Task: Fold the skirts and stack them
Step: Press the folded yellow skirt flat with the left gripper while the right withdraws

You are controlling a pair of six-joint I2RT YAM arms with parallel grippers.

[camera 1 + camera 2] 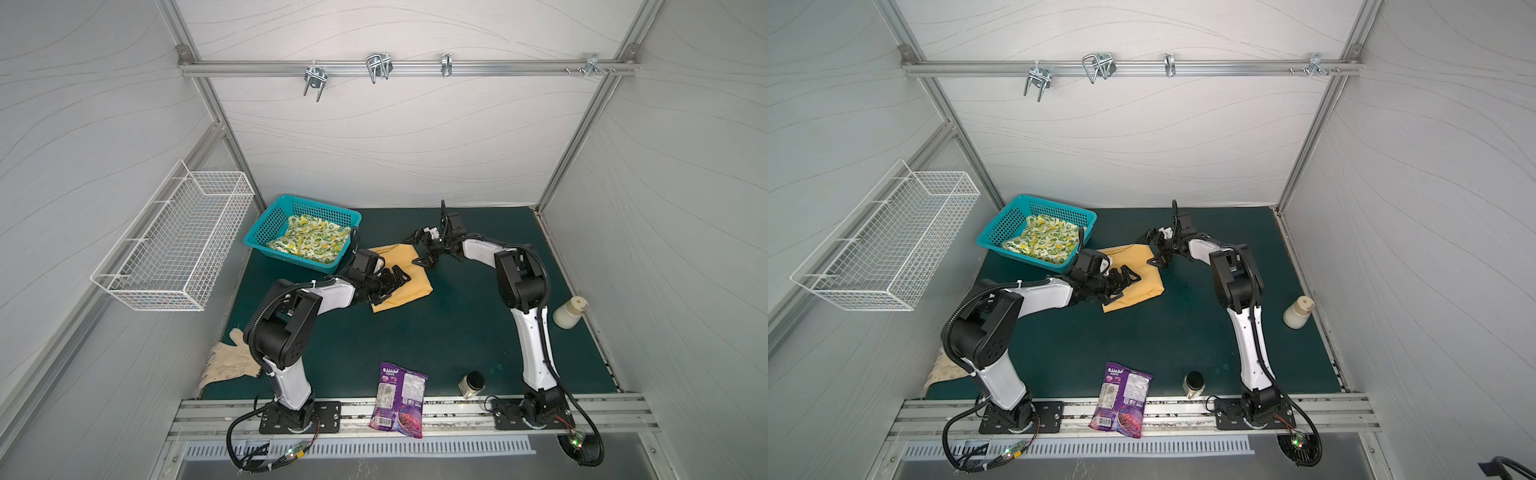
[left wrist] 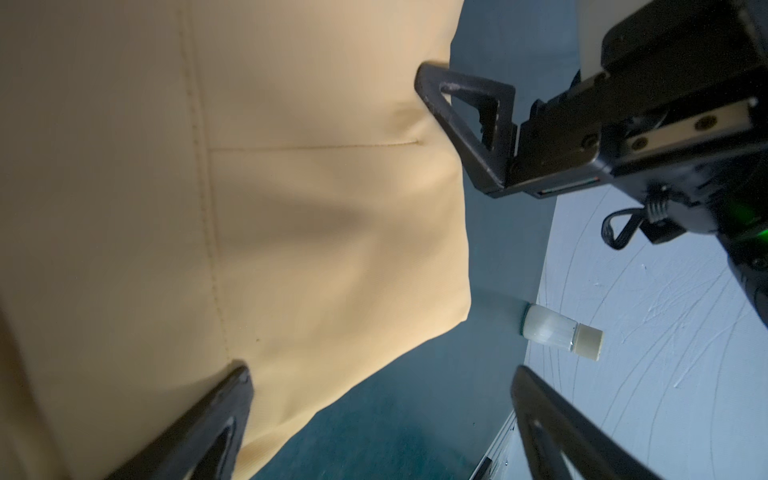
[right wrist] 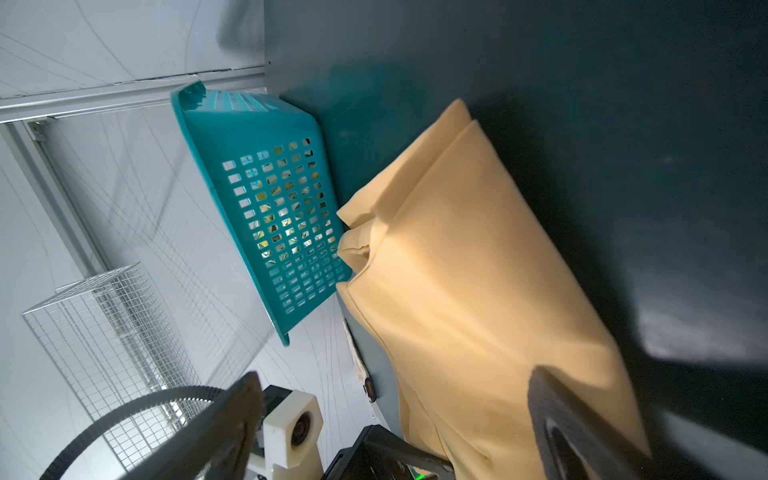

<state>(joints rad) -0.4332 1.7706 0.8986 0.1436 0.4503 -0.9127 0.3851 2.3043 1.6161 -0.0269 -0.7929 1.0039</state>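
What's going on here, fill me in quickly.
The work is on the mustard-yellow skirt, which lies on the green mat. The left gripper is over its near part and the right gripper at its far edge, both open and holding nothing. The lemon-print skirt sits crumpled in the teal basket, so nothing is stacked yet.

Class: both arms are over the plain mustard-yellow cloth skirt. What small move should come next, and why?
Probably lower the left tool and right tool to pinch the plain mustard-yellow cloth skirt at its edges: both stand open, holding nothing, over opposite sides of it, which lies loosely folded on the green mat.
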